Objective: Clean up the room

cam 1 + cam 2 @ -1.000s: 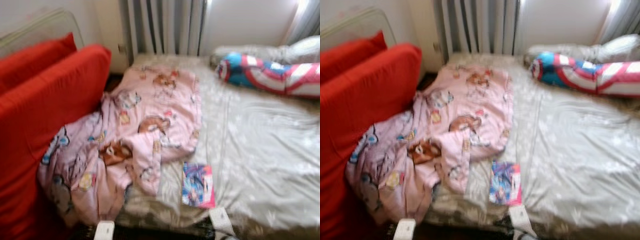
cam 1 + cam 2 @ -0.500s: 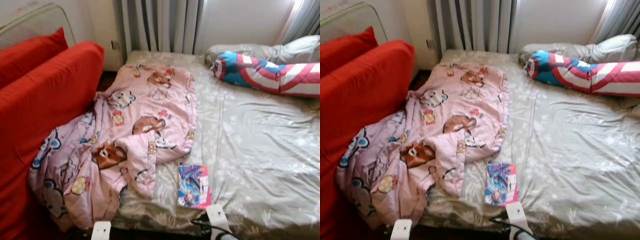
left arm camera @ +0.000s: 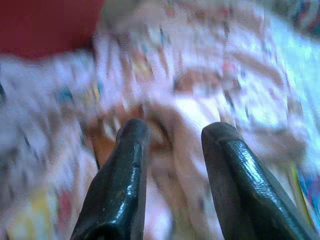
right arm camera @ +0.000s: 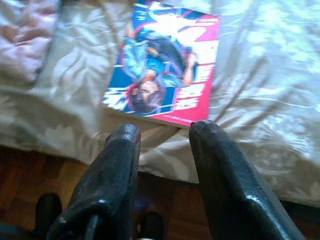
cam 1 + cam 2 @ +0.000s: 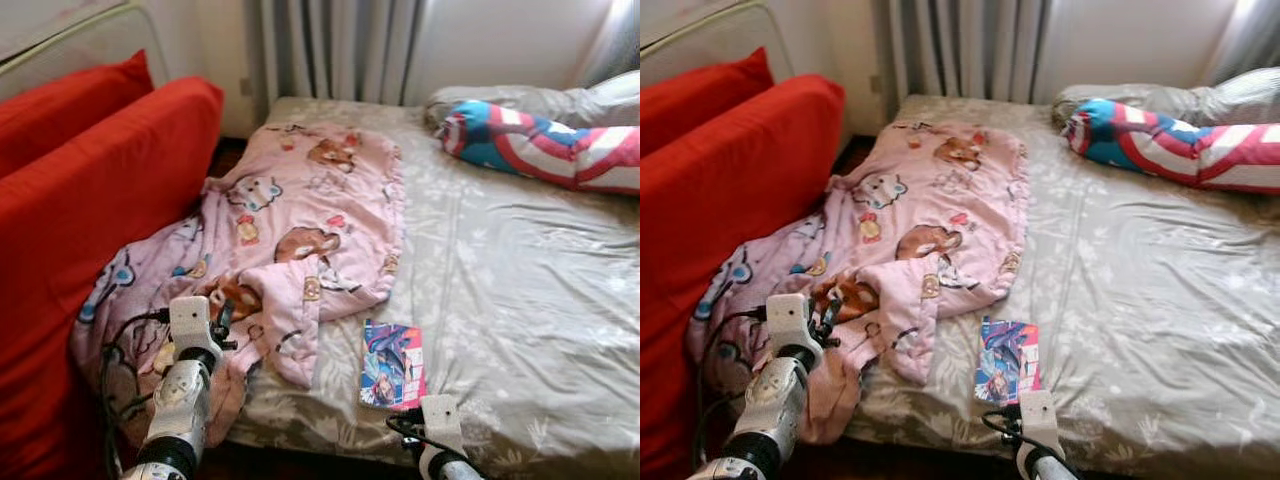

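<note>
at the bed's (image 5: 520, 290) near edge, the book (image 5: 392, 364) lies flat beside the rumpled pink blanket (image 5: 290, 230). right end effector (image 4: 162, 131), fingers parted, hovers at the book's 6 o'clock. left end effector (image 3: 172, 131), fingers parted, hangs over the blanket.

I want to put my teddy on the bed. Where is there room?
The big free patch is the grey sheet, between the pink blanket and the striped pillow. The near edge is crowded by the comic book and the blanket's bunched folds.
</note>
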Tool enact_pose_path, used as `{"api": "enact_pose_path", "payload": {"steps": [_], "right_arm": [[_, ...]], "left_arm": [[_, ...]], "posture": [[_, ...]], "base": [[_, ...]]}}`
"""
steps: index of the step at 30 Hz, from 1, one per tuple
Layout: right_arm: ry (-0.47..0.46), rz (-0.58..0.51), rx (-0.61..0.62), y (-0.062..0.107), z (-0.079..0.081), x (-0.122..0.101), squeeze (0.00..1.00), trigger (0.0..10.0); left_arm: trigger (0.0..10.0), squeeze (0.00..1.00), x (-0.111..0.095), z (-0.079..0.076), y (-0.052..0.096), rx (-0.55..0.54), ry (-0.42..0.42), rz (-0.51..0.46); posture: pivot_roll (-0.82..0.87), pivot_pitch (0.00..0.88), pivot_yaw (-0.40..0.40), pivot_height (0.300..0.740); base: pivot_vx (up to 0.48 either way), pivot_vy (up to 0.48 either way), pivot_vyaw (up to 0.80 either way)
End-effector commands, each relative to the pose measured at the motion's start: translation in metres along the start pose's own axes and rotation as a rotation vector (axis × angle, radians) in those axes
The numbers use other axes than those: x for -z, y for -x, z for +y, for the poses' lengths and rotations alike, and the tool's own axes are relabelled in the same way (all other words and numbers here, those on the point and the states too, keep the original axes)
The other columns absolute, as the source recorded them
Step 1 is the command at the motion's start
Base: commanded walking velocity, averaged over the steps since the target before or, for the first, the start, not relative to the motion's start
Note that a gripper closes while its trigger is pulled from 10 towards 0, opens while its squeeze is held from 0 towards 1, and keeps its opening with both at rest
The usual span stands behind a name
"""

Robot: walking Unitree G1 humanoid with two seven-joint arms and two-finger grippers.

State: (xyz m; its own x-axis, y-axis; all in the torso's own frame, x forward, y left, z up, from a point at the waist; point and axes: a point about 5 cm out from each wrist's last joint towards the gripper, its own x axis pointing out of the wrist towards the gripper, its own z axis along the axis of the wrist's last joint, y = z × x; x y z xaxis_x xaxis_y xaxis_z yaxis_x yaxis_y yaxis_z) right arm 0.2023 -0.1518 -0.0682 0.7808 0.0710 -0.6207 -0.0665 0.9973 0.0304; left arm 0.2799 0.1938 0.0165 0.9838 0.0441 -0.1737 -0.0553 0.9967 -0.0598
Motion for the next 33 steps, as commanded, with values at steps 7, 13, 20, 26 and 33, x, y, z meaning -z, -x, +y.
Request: {"api": "enact_pose_path", "payload": {"steps": [7, 13, 20, 26, 33], "right_arm": [[0.051, -0.454, -0.005, -0.004, -0.019, -0.084, 0.00, 10.0], [0.049, -0.543, 0.001, 0.006, -0.017, -0.085, 0.00, 10.0], [0.042, -0.516, 0.004, 0.013, -0.021, -0.070, 0.00, 10.0], [0.014, -0.539, 0.034, 0.010, -0.020, -0.081, 0.00, 10.0], [0.055, -0.486, 0.070, 0.009, -0.022, -0.077, 0.00, 10.0]], "left_arm": [[10.0, 0.00, 0.009, 0.005, 0.021, 0.014, -0.012, -0.020], [10.0, 0.00, 0.011, 0.012, 0.037, 0.017, -0.030, -0.038], [10.0, 0.00, 0.006, 0.014, 0.043, 0.008, -0.028, -0.067], [10.0, 0.00, 0.002, 0.011, 0.038, 0.024, -0.028, -0.065], [10.0, 0.00, -0.007, 0.004, 0.032, 0.047, -0.024, -0.078]], "posture": [[-0.08, 0.065, -0.038, 0.740], [-0.08, 0.036, -0.050, 0.740], [-0.07, 0.007, -0.055, 0.740], [-0.08, 0.000, -0.049, 0.740], [-0.08, 0.000, -0.045, 0.730]], "base": [[0.000, 0.000, 0.00], [0.000, 0.000, 0.00], [0.000, 0.000, 0.00], [0.000, 0.000, 0.00], [0.000, 0.000, 0.00]]}}
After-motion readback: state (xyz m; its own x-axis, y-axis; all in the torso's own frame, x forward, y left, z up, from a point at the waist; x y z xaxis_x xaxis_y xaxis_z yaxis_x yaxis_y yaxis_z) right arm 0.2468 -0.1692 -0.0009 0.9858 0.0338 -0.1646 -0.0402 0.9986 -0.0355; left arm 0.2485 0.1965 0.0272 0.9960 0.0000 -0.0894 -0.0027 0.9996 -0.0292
